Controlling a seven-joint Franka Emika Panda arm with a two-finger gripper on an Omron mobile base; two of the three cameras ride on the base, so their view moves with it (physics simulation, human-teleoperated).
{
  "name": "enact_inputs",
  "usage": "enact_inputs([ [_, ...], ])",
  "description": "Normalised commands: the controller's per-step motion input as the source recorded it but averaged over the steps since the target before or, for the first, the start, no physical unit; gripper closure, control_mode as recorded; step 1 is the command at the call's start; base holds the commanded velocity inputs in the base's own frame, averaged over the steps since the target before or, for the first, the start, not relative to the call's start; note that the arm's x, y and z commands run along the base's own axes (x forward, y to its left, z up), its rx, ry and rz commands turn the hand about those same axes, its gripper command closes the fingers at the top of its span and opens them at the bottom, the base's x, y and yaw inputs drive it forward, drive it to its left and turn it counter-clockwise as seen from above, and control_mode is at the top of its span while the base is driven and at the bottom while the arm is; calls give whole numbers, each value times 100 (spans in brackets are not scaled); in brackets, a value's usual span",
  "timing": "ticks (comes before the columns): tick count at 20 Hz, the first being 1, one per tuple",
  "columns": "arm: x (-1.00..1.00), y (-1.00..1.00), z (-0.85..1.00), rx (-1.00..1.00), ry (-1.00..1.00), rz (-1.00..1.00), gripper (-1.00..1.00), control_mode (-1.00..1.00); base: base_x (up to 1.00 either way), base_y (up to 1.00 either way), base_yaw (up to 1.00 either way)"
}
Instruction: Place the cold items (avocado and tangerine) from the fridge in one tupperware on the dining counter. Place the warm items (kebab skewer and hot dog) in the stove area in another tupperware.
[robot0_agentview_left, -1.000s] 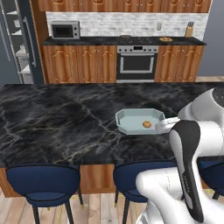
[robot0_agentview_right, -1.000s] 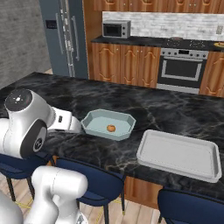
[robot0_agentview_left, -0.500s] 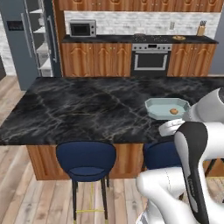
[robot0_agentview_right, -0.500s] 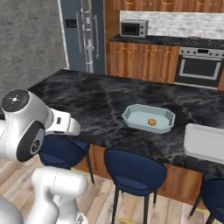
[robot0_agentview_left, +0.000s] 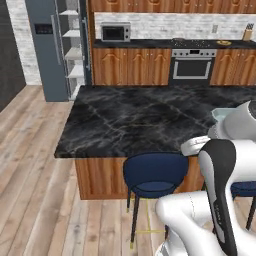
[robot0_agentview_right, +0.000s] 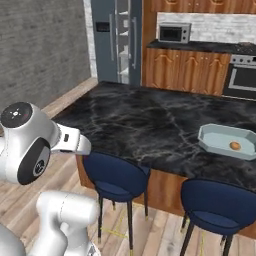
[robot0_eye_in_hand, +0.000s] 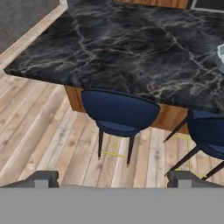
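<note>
Gripper (robot0_eye_in_hand: 112, 177) was held spread wide, empty, above the floor beside a blue stool (robot0_eye_in_hand: 120, 111) — tangerine (robot0_agentview_right: 235, 146) was seen inside the tupperware (robot0_agentview_right: 210, 141) near the counter's (robot0_agentview_right: 150, 120) right edge.

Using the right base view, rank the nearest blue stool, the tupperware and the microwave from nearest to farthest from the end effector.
1. Blue stool: just right of the open end effector, at the counter's near edge.
2. Tupperware: on the dining counter, far right, holding an orange fruit.
3. Microwave: on the back counter, beside the fridge.
</note>
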Motion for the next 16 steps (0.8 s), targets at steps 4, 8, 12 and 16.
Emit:
enact_inputs([
  [4, 0, 0, 0, 0, 0, 0, -100, 100, 0, 100, 0],
  [8, 0, 0, 0, 0, 0, 0, -100, 100, 0, 100, 0],
  [12, 0, 0, 0, 0, 0, 0, -100, 100, 3, 100, 0],
  [16, 0, 0, 0, 0, 0, 0, -100, 100, 16, 100, 0],
])
